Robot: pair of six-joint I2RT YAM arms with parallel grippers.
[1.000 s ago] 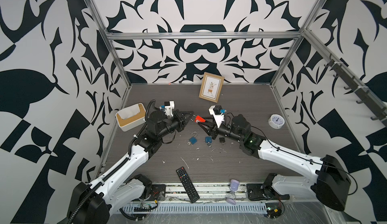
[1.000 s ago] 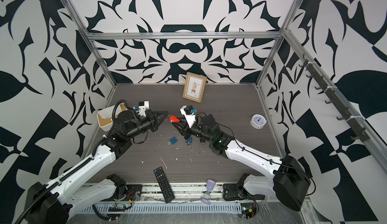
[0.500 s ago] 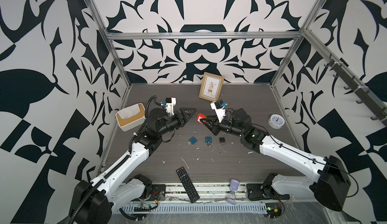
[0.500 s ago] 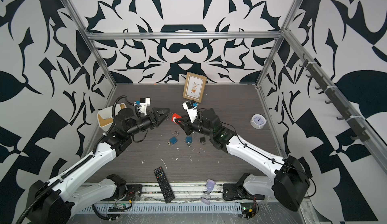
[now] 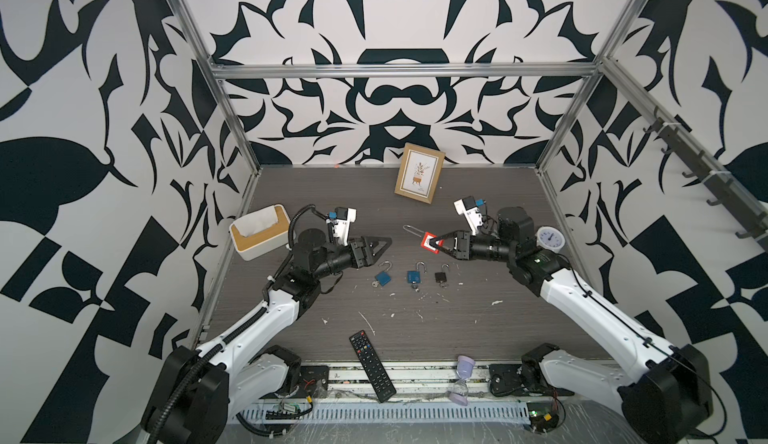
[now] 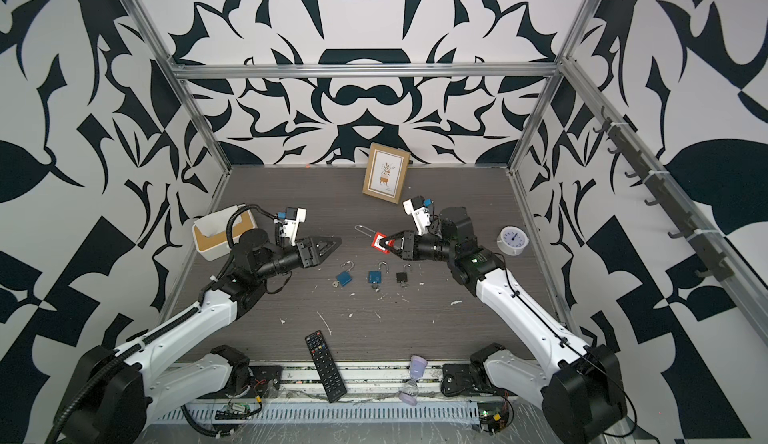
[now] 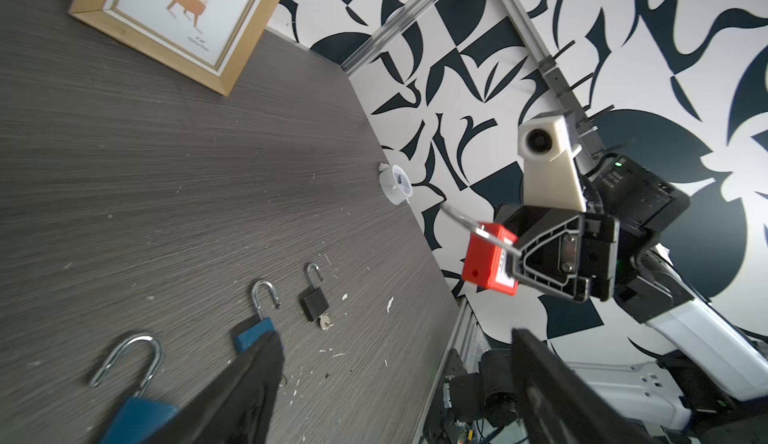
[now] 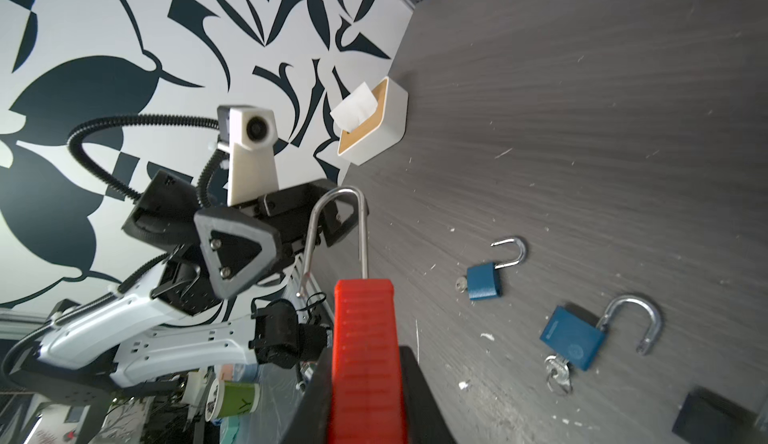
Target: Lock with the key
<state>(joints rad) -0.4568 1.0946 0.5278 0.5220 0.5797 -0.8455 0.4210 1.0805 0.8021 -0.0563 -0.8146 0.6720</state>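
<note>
Red padlock point(image 5: 430, 243) aloft, open padlocks point(image 5: 413, 276) nearby

The bench point(image 5: 374, 205) looks like dark grey wood-grain laminate, matt and finely streaked, with pale flecks scattered over it. The red padlock point(image 8: 361, 338) has a ribbed, matt red plastic body and a thin, bright metal shackle point(image 8: 362, 234). The right gripper point(image 5: 435, 242) and left gripper point(image 5: 384, 243) are matt black plastic, faintly grainy. The blue padlocks point(image 8: 572, 340) have smooth bodies with a soft sheen and polished metal shackles, and the key point(image 8: 559, 373) is shiny metal. The black padlock point(image 7: 314, 303) is dull black. The picture frame point(image 5: 401, 170) is pale, smooth wood. The tissue box point(image 8: 390, 130) is smooth white with a wooden top, and soft white paper point(image 8: 355, 105) sticks out of it.
</note>
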